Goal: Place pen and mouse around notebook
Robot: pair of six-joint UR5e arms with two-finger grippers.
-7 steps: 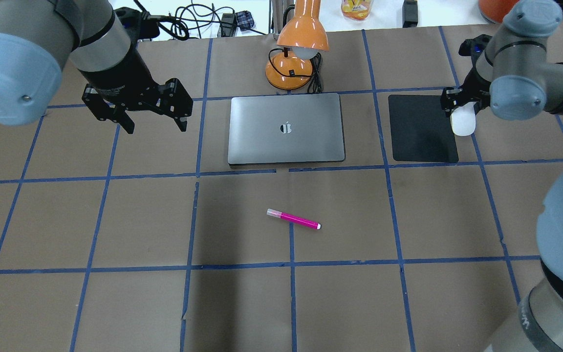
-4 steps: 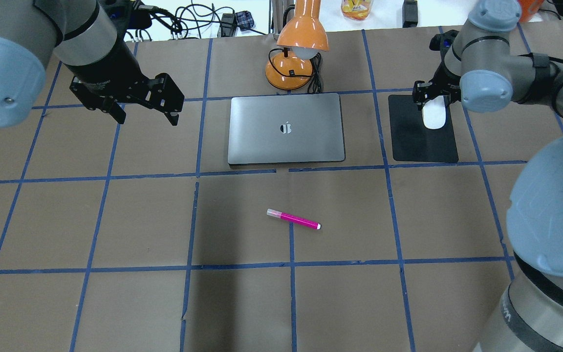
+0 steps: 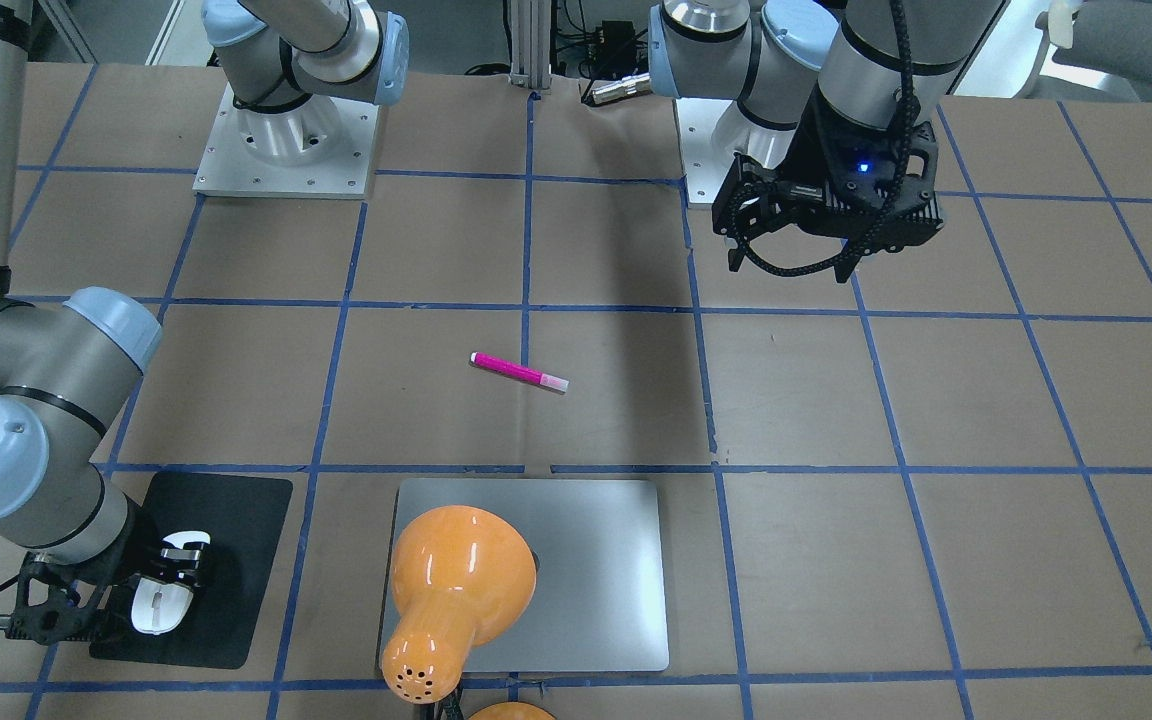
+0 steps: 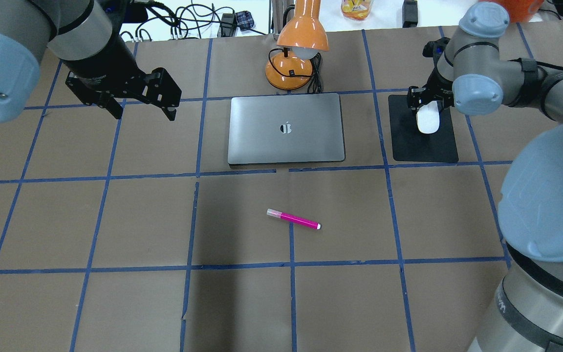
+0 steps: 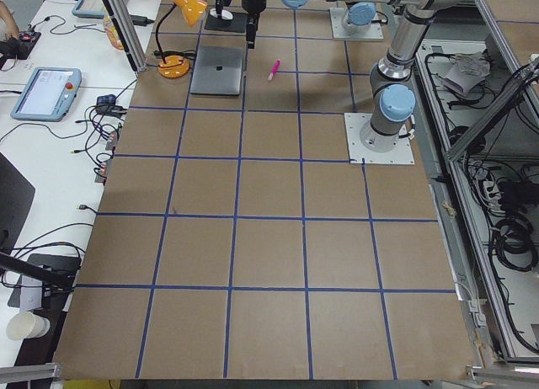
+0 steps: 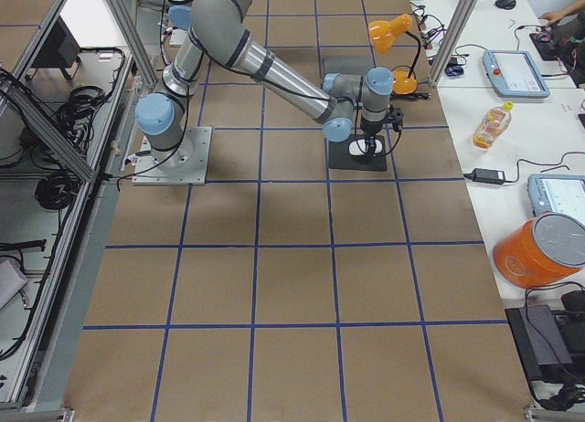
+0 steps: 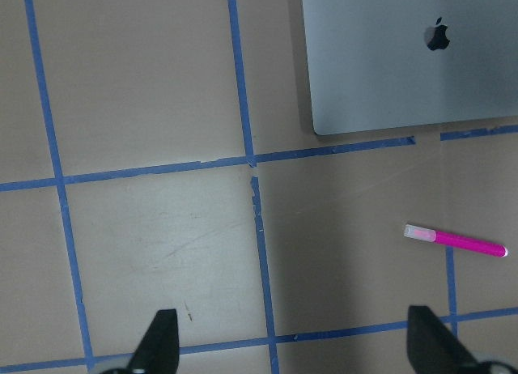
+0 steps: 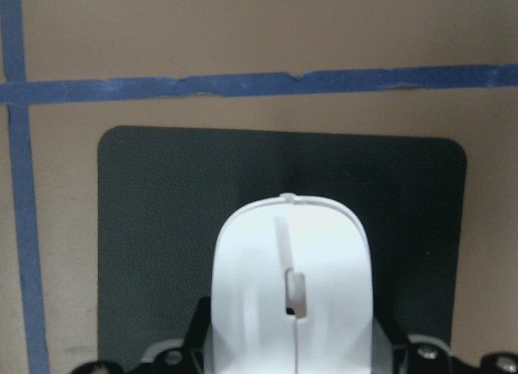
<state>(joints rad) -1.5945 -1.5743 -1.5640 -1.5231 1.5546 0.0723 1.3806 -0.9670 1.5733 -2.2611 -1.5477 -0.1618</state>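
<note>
Mid-frame overhead, the pen lies alone on the desk. Beyond it sits the notebook, centred. Upper left, the left gripper hangs above the desk, fingers wide, empty. Upper right, the right gripper clasps the mouse between its fingers over a black mat. The right wrist view shows its scroll line plainly. The front view's lamp hides part of the notebook.

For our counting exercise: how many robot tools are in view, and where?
2. The left tool hangs open above the table, beside the laptop. The right tool grips the white mouse over the black mat.
</note>
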